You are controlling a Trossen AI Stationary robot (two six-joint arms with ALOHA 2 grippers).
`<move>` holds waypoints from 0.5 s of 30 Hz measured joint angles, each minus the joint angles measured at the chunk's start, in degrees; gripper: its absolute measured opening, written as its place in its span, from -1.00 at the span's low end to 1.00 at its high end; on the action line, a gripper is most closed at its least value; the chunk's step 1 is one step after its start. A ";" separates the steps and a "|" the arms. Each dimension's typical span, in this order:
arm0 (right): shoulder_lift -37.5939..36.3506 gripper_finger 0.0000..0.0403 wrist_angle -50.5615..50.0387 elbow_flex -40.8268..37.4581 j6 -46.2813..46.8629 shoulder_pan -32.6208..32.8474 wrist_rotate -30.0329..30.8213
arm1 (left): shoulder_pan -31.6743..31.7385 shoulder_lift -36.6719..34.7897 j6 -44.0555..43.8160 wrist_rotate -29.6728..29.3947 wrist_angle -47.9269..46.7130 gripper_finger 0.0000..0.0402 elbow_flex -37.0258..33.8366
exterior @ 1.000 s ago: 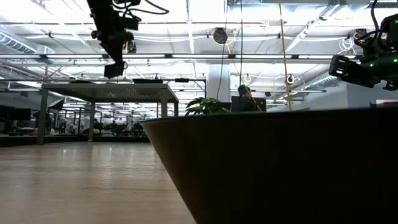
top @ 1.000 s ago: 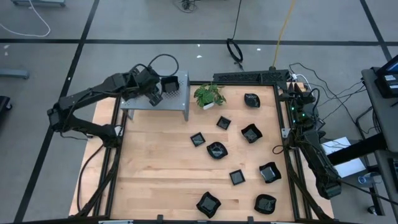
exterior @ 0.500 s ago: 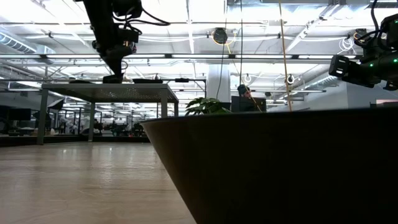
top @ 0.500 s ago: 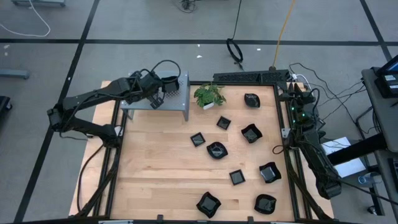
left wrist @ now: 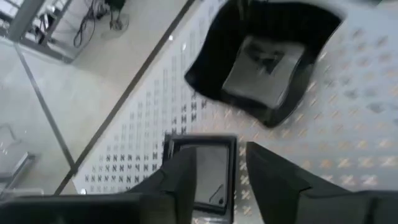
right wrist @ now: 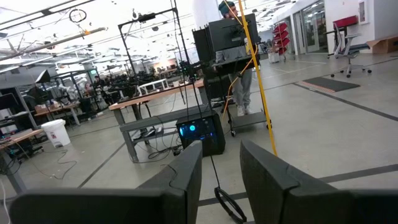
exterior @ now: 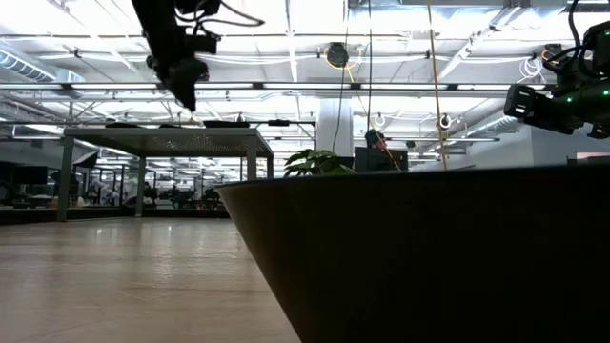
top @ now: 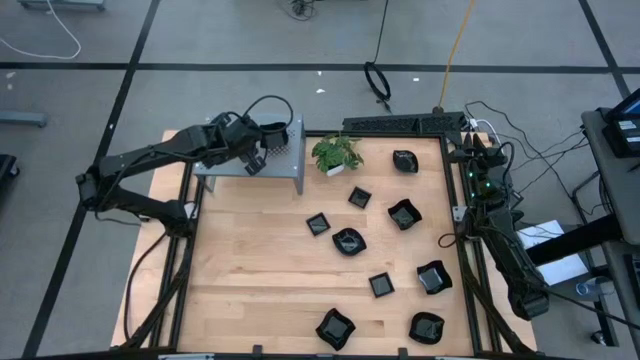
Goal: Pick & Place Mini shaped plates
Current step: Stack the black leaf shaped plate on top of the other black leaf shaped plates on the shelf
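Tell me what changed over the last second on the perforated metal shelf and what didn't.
The left gripper came down to the perforated metal shelf, opened its fingers and let go of the small square plate, which now lies on the shelf beside another plate. The gripper is still over the shelf. The right gripper, open at the table's right edge, the potted plant and the plates on the wooden table stayed put.

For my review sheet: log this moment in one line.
left tool: open over shelf, small plate between fingers | plate beside | right tool: open, parked off-table

Left gripper point(left wrist: 217, 171) jaws parted, right gripper point(right wrist: 221, 168) jaws parted
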 joint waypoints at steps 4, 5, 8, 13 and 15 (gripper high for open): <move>-0.01 -0.50 0.01 0.01 0.00 -0.01 0.00 | -1.66 0.00 0.22 0.01 0.11 -0.11 3.60; 0.00 -0.50 0.00 0.01 0.00 0.00 0.00 | -2.01 -0.04 0.22 0.01 0.45 -0.09 4.35; 0.00 -0.50 0.00 0.00 0.00 0.00 0.00 | -3.06 -0.04 0.25 1.70 2.14 -0.05 5.92; 0.00 -0.50 0.00 0.01 0.00 -0.02 0.00 | -4.90 -0.04 0.22 4.87 9.70 -0.05 6.06; 0.00 -0.50 0.00 0.02 0.00 -0.02 0.00 | -5.69 -0.04 0.24 5.99 12.44 -0.05 6.06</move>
